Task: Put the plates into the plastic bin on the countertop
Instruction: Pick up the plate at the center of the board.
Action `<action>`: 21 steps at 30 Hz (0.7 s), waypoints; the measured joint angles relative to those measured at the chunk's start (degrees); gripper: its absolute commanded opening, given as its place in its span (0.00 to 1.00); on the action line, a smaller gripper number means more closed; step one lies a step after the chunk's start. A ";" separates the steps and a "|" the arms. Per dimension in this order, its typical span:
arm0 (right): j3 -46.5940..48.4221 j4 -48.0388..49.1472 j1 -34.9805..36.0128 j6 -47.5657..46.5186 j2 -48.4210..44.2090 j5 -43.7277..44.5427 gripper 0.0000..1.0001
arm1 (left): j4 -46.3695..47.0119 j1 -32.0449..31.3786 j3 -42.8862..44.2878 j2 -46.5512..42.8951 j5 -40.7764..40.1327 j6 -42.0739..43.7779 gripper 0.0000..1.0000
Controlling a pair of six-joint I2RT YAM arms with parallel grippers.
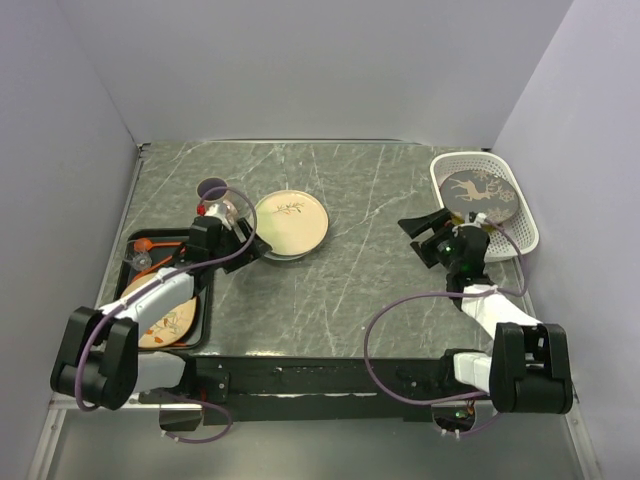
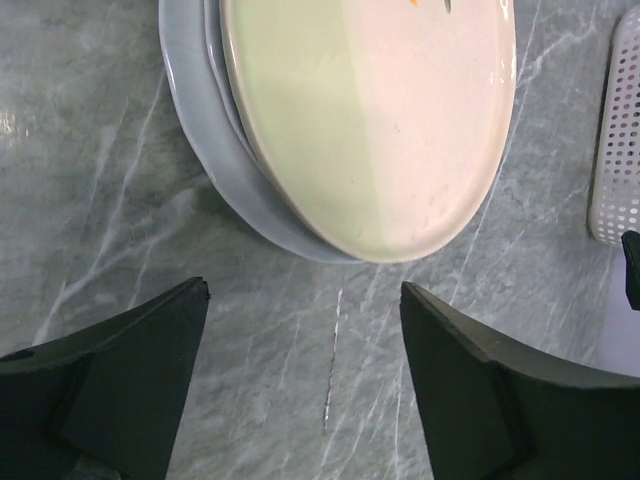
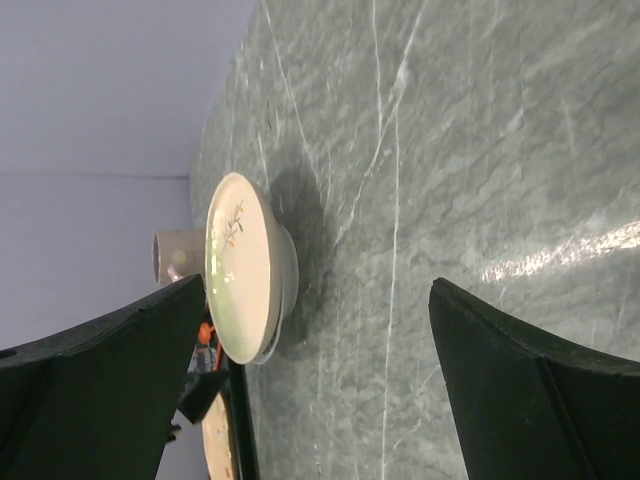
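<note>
One plate (image 1: 165,322) with a brownish motif lies on the black tray (image 1: 204,325) at the lower left of the top view, closest to the arm bases. It can wait.

Just beyond the tray, the left gripper (image 2: 305,300) points at the stack in the middle of the table (image 1: 360,290). Its jaws stand apart with only bare stone between them, so it grips nothing. In the left wrist view the cream plate (image 2: 380,120) fills the upper half of the frame. It rests on at least one pale grey plate (image 2: 185,120), whose rim shows along its left side.

The step in hand looks like taking the cream plate alone. The gripper should probably come in low and level at the near rim. One finger would slide into the gap under the cream rim and the other would go over the top, so the grey plate stays behind. The glaze looks slippery, so a firm pinch set well in from the edge seems wise. A straight lift before any sideways travel would also help. The beige mug (image 1: 213,190) stands close by on the far left and is worth avoiding.

Further off, at the right of the top view, the right gripper (image 3: 318,283) is wide open and empty. Beyond it, in the upper right corner, the white bin (image 1: 525,235) already holds a dark plate (image 1: 478,192). The bin is well apart from the stack, so the carry will likely be long.
</note>
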 measured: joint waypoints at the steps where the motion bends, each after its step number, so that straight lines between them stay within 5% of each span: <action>1: -0.07 0.02 0.50 0.00 0.02 0.17 1.00 | 0.09 0.11 0.42 0.50 0.00 0.17 0.78; 21: 4.52 5.49 11.19 0.74 16.09 -0.35 1.00 | 1.86 2.38 8.11 10.84 -0.09 1.53 0.55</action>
